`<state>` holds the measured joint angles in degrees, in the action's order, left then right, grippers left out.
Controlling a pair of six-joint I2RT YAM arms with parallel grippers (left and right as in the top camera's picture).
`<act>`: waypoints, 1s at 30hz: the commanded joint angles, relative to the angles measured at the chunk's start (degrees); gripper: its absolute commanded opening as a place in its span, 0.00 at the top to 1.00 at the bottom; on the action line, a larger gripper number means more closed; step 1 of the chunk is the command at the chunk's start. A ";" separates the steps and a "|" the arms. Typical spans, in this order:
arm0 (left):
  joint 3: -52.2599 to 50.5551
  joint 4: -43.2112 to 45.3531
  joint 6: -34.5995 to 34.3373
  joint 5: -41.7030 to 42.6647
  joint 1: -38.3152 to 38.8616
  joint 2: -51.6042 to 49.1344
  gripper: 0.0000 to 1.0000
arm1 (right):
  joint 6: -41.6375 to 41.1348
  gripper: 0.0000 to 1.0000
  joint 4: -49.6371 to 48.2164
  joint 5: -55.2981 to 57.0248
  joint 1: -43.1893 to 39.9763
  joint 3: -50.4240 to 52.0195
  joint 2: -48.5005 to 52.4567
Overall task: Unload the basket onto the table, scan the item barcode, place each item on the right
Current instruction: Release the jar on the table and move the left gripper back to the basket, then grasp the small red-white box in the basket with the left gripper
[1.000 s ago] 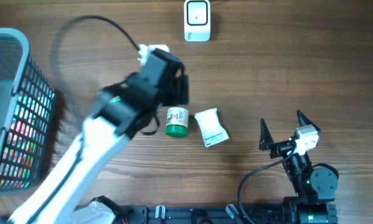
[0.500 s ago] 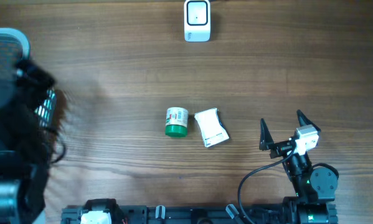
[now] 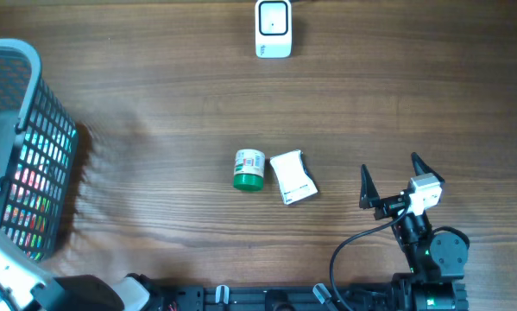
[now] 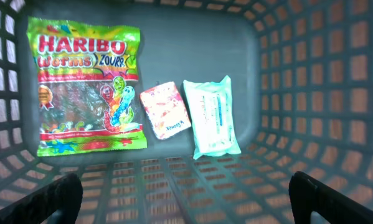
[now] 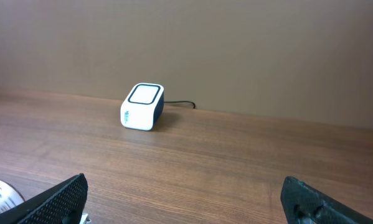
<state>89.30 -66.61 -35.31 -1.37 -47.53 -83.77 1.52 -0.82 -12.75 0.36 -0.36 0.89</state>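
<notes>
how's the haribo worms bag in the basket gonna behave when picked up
Probably floppy: the Haribo bag is a thin film pouch of loose sweets, so it would likely sag around the pinch. Its glossy surface may slip. It lies flat on the basket floor, so catching an edge could be awkward.

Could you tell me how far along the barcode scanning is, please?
Done: a jar and a white packet lie on the table; scanned or not, unclear. In hand: left end effector hangs open over the basket, holding nothing. Left: likely grasp the Haribo bag, show it to the scanner.
</notes>
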 commanded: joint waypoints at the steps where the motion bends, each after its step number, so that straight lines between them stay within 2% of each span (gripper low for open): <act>1: 0.24 3.76 -2.67 3.08 -0.70 -3.56 0.00 | -0.37 0.00 -0.13 1.01 0.37 0.07 -0.24; 6: 0.20 8.85 -2.95 2.21 -1.03 -8.04 0.00 | -0.37 0.00 -0.13 1.01 0.37 0.07 -0.24; 9: 0.20 10.78 -5.86 2.14 -1.03 -10.54 0.00 | -0.39 0.00 -0.15 1.01 0.37 0.07 -0.24; 19: 0.20 11.34 -13.00 -1.31 -0.96 -23.52 0.01 | -0.39 0.00 -0.13 1.01 0.37 0.07 -0.24; 24: 0.17 10.34 -20.92 -2.38 -0.96 -28.52 0.06 | -0.39 0.00 -0.13 1.01 0.37 0.07 -0.24; 28: 0.17 10.03 -21.33 -2.69 -0.50 -30.73 0.13 | -0.39 0.00 -0.13 1.01 0.37 0.07 -0.24; 30: 0.17 8.96 -23.52 -4.63 -0.31 -31.50 0.14 | -0.37 0.00 -0.13 1.01 0.37 0.07 -0.24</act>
<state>89.30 -56.55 -54.87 -2.83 -48.10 -113.71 1.52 -0.82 -12.75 0.36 -0.36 0.89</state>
